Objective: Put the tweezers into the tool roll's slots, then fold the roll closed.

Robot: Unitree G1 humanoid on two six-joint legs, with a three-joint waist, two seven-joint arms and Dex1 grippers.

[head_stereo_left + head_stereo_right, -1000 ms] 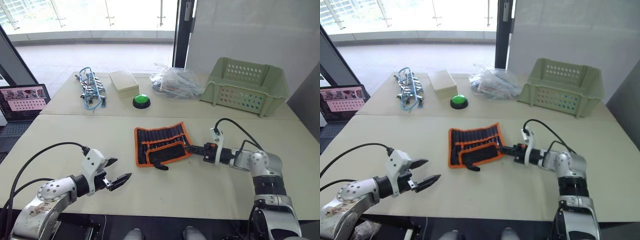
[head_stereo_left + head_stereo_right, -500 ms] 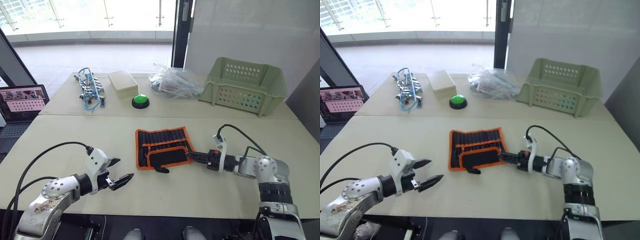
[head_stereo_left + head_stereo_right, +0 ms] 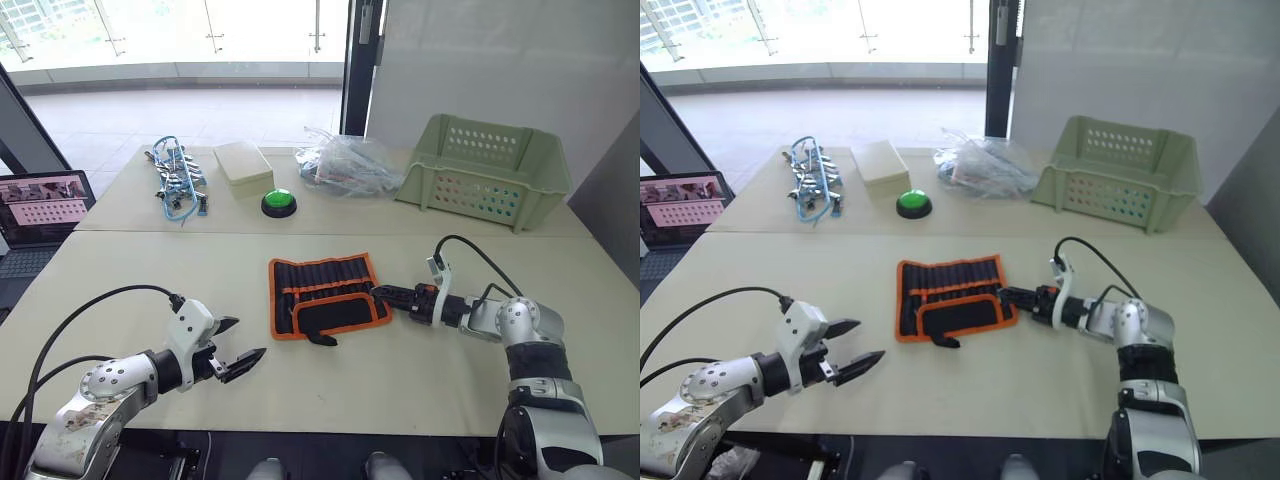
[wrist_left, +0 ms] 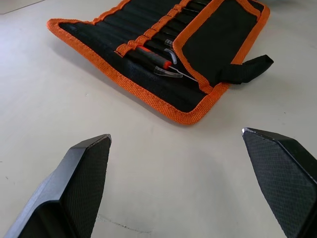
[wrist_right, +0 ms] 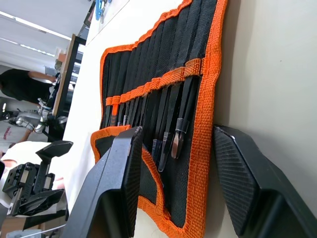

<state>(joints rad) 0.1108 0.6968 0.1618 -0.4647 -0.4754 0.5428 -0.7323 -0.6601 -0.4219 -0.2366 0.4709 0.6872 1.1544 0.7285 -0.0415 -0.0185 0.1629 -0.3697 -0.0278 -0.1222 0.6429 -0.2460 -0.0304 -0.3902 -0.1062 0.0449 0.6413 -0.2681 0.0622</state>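
1. Since a second ago my right gripper (image 3: 379, 291) has stayed at the roll's right edge; half a second ago it sat a little lower along that edge, and now it is back up near the middle of it. My left gripper (image 3: 238, 350) has barely shifted.
2. The roll (image 3: 325, 293) lies open and flat on the near table (image 3: 120, 270), with one flap already folded up over its lower part and the black strap (image 3: 320, 336) sticking out at the near edge.
3. The tweezers (image 5: 171, 126) are tucked in the slots (image 5: 143, 106) under the orange band, their points towards the near flap.
4. My right fingers (image 5: 124, 183) are spread, one over the fabric and one outside the orange edging, so the edge lies between them; I judge they are not yet clamped on it.
5. My left fingers (image 4: 81, 173) are wide apart and hold nothing, hovering over the table just off the roll's near left corner.
6. The roll's long axis runs left to right, in line with my right arm's reach. My right gripper is the nearer, so the fold would go from this right edge leftward across the slots.
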